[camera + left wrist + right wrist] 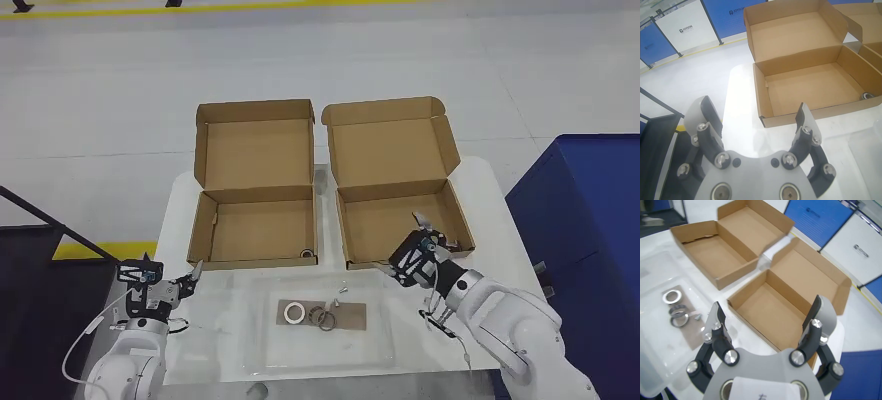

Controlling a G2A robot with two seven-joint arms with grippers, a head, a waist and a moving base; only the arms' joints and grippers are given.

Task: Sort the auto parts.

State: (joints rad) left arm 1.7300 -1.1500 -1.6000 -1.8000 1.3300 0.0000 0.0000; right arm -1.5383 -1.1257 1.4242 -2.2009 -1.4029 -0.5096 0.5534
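Observation:
Two open cardboard boxes stand side by side on the white table. The left box (pixel 255 228) (pixel 810 85) holds a small dark bearing (pixel 306 254) (pixel 866 95) in a front corner. The right box (pixel 400 225) (pixel 772 313) holds a small metal part in its front right corner. In front of them a clear plastic tray (pixel 370 340) carries a flat metal ring (pixel 294 313) (pixel 672 297), two bearing rings (pixel 321 319) (pixel 678 315) and a small screw (pixel 338 298) (pixel 698 317). My left gripper (pixel 188 280) (pixel 753 102) is open and empty near the left box's front corner. My right gripper (pixel 400 243) (pixel 767 303) hangs open and empty over the right box's front edge.
The parts lie on a brown card (pixel 345 318) inside the tray. A blue cabinet (pixel 590 220) stands close to the table's right side. Both box lids stand open at the back. Bare tabletop (pixel 480 200) lies to the right of the boxes.

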